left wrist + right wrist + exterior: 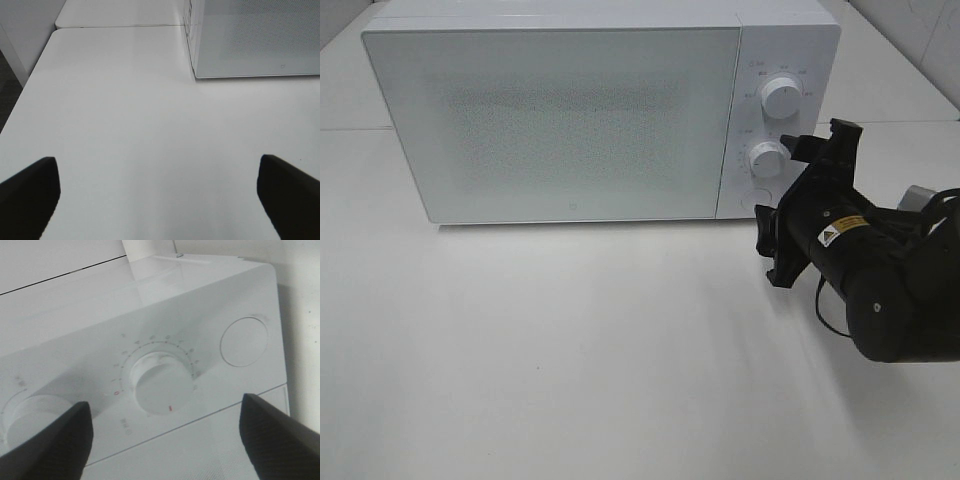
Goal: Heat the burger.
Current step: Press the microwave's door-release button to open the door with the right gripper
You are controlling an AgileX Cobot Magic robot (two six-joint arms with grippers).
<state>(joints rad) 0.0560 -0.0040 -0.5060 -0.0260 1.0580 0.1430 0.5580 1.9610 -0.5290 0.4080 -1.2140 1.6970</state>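
Observation:
The burger is out of view. The white microwave (570, 120) stands at the back of the table with its door closed and its window frosted. My right gripper (782, 190) is open just in front of the control panel, level with the lower dial (768, 160). In the right wrist view that dial (160, 385) sits between the two dark fingers (55, 435), which stand apart from it. My left gripper (160, 200) is open over the bare white table (130, 125), left of the microwave's corner (200, 65), with nothing between its fingers.
An upper dial (780, 97) sits above the lower one, and a round button (752, 198) sits below it. The table's left edge (30, 85) drops to a dark floor. A seam (120, 26) joins another white table behind.

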